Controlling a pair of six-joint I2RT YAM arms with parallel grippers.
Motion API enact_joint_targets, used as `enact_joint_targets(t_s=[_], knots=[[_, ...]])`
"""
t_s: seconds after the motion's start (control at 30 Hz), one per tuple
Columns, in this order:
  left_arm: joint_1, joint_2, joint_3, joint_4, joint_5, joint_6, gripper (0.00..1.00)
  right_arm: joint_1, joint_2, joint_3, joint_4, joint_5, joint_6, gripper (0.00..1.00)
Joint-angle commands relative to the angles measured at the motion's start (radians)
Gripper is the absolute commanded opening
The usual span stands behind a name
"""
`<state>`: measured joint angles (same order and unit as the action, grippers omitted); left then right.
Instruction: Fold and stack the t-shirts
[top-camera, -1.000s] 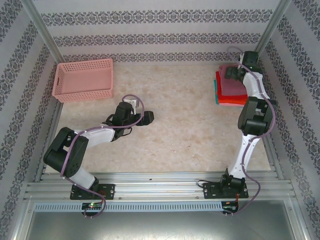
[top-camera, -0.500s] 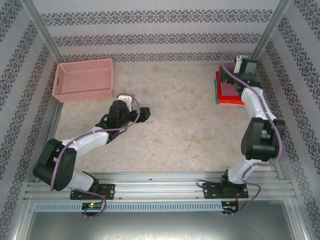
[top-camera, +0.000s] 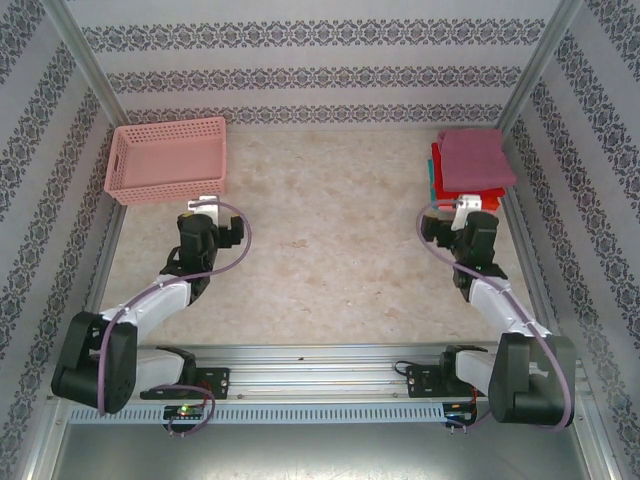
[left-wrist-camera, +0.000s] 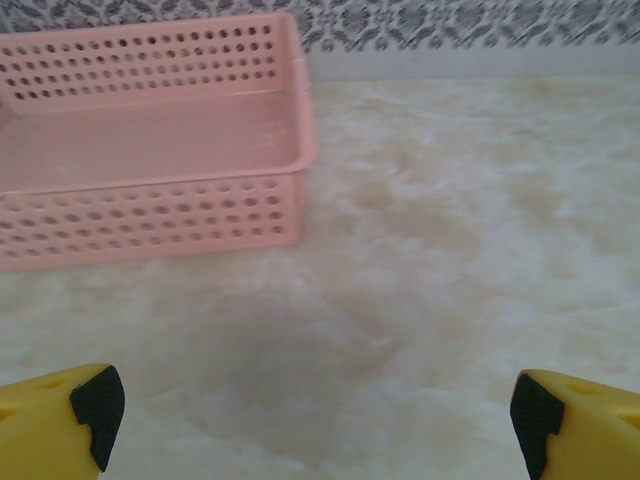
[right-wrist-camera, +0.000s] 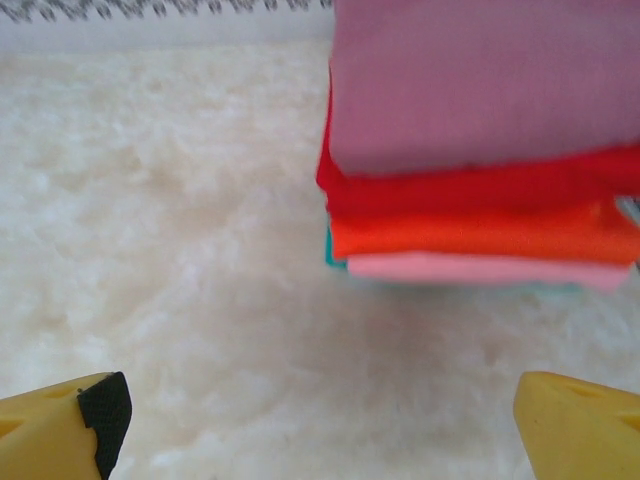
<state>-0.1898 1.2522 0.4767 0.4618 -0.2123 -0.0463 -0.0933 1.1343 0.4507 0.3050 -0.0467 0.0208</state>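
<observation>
The stack of folded t-shirts (top-camera: 468, 172) sits on the pale marbled table (top-camera: 340, 260) at its far right corner, close to the patterned wall. A plum shirt (right-wrist-camera: 480, 80) lies on top. Under it, in the right wrist view, come a red shirt (right-wrist-camera: 470, 190), an orange shirt (right-wrist-camera: 480, 236) and a pale pink layer (right-wrist-camera: 470, 270), with a teal edge (right-wrist-camera: 329, 250) peeking out at the bottom left. The right gripper (top-camera: 432, 228) hovers over bare table just on the near side of the stack, apart from it, with its yellow fingers (right-wrist-camera: 60, 420) spread wide and nothing between them. The left gripper (top-camera: 230, 232) hangs on the left half of the table, also wide open and empty, facing the pink lattice basket (left-wrist-camera: 150, 210) that stands in the far left corner, near it but not touching.
</observation>
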Motion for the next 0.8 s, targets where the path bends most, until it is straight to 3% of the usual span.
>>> enact_joint_targets(t_s=[0.0, 0.07, 0.17, 0.3, 0.57, 0.7, 0.77], knots=[[0.055, 0.098, -0.091, 0.312, 0.011, 0.142, 1.0, 0.009, 0.034, -0.081, 0.266, 0.04, -0.002, 0.98], [0.103, 0.147, -0.066, 0.285, 0.044, 0.086, 1.0, 0.007, 0.096, -0.101, 0.376, 0.042, 0.01, 0.98], [0.155, 0.243, -0.063, 0.347, 0.092, 0.043, 1.0, 0.009, 0.163, -0.079, 0.377, 0.003, 0.049, 0.98], [0.203, 0.335, -0.143, 0.579, 0.168, 0.007, 1.0, 0.013, 0.237, -0.051, 0.444, -0.022, 0.088, 0.98], [0.211, 0.328, -0.114, 0.514, 0.18, 0.003, 1.0, 0.027, 0.305, -0.041, 0.479, -0.08, 0.053, 0.98], [0.211, 0.329, -0.115, 0.518, 0.179, 0.003, 1.0, 0.058, 0.406, -0.09, 0.69, -0.052, 0.035, 0.98], [0.21, 0.33, -0.115, 0.518, 0.177, 0.005, 1.0, 0.066, 0.372, -0.062, 0.575, -0.031, 0.021, 0.98]])
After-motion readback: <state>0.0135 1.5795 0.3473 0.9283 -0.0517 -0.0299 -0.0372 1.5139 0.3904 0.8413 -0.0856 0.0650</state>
